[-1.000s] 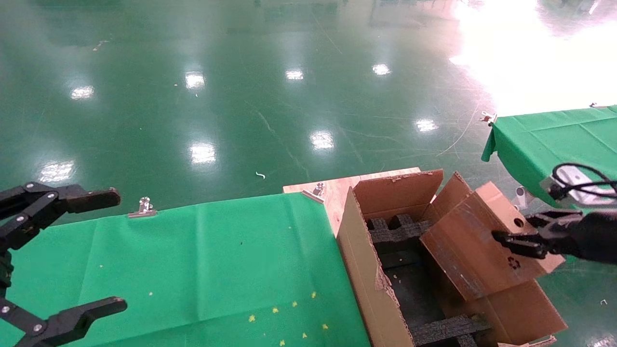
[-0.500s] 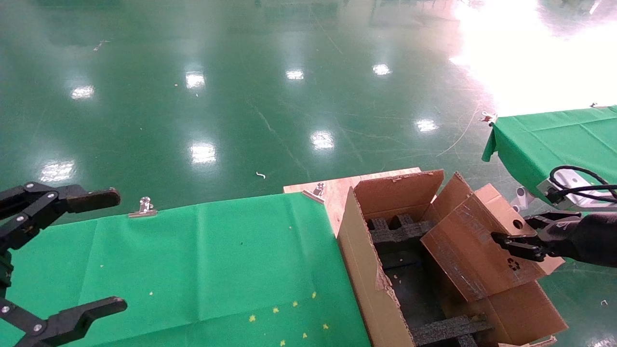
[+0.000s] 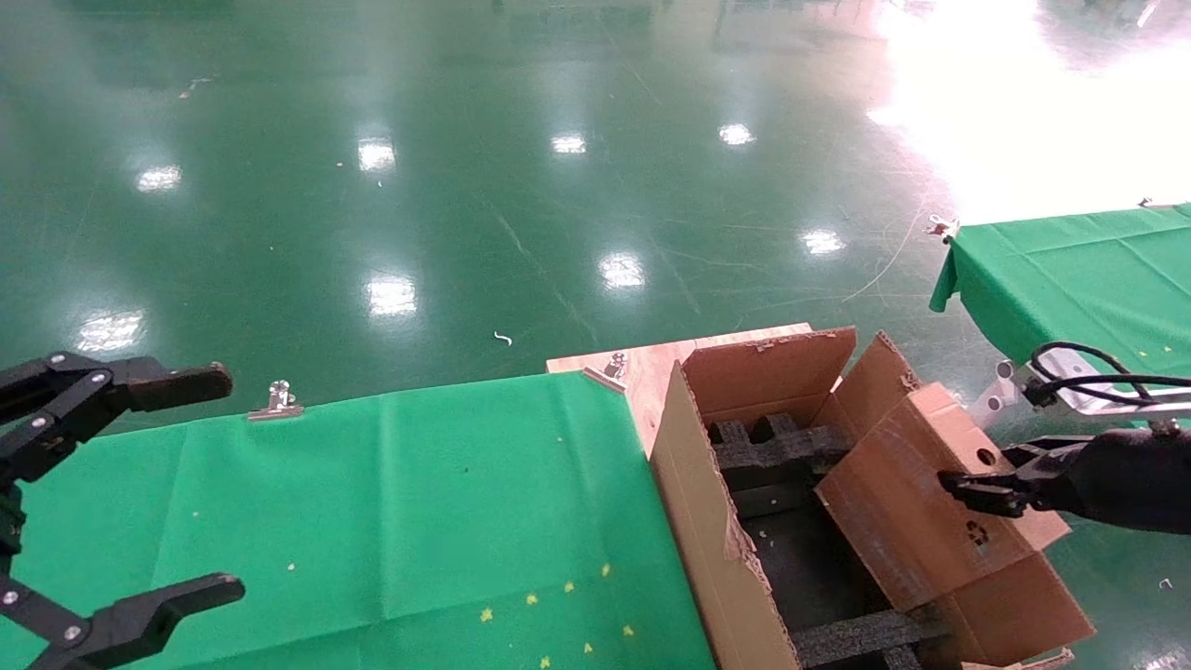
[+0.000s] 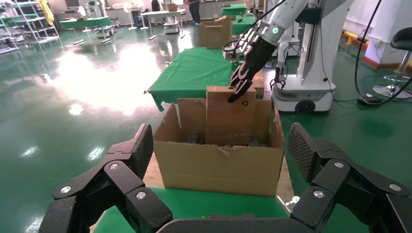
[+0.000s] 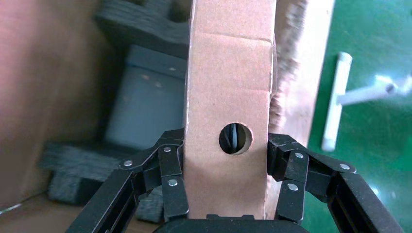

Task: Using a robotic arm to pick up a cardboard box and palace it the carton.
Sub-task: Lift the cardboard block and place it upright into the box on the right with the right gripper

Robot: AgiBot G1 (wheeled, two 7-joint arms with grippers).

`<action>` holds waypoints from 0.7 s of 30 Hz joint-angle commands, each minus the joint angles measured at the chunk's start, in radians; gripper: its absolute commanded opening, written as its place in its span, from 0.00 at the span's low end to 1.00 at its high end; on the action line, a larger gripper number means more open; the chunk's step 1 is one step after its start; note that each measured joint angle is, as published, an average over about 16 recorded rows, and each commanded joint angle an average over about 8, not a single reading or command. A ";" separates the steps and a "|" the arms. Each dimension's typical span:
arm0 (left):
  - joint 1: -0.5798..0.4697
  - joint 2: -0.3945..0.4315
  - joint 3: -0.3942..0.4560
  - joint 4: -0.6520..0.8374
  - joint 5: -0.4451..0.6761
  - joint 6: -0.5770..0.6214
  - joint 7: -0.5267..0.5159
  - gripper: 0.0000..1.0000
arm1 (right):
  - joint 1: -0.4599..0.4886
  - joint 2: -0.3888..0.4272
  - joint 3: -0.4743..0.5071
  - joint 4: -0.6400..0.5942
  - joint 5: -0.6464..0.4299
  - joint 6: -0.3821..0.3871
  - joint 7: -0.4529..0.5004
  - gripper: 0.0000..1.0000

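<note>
The carton, a deep brown corrugated box with ragged flap edges and black foam blocks inside, stands at the lower right of the head view, against the green-covered surface. The cardboard box, flat and brown with a round hole and a recycling mark, sits tilted in the carton's right side, its lower part down inside and its upper end above the rim. The right tool of the robotic arm is clamped on that upper end. The right wrist view shows what the head view hides: both fingers pressed on the box's narrow edge, either side of the hole. The left tool, at lower left, hangs spread wide above the surface; its wrist view shows the white arm's green ring.
</note>
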 commanded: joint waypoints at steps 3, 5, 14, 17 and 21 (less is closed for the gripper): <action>0.000 0.000 0.000 0.000 0.000 0.000 0.000 1.00 | -0.002 -0.023 -0.009 0.006 -0.074 0.004 0.099 0.00; 0.000 0.000 0.000 0.000 0.000 0.000 0.000 1.00 | 0.000 -0.035 -0.012 0.013 -0.109 0.005 0.154 0.00; 0.000 0.000 0.001 0.000 0.000 0.000 0.000 1.00 | 0.003 -0.097 -0.027 0.031 -0.271 0.018 0.376 0.00; 0.000 0.000 0.001 0.000 0.000 0.000 0.000 1.00 | 0.003 -0.116 -0.031 0.033 -0.314 0.016 0.431 0.00; 0.000 0.000 0.001 0.000 -0.001 0.000 0.000 1.00 | 0.002 -0.141 -0.037 0.035 -0.361 0.011 0.490 0.00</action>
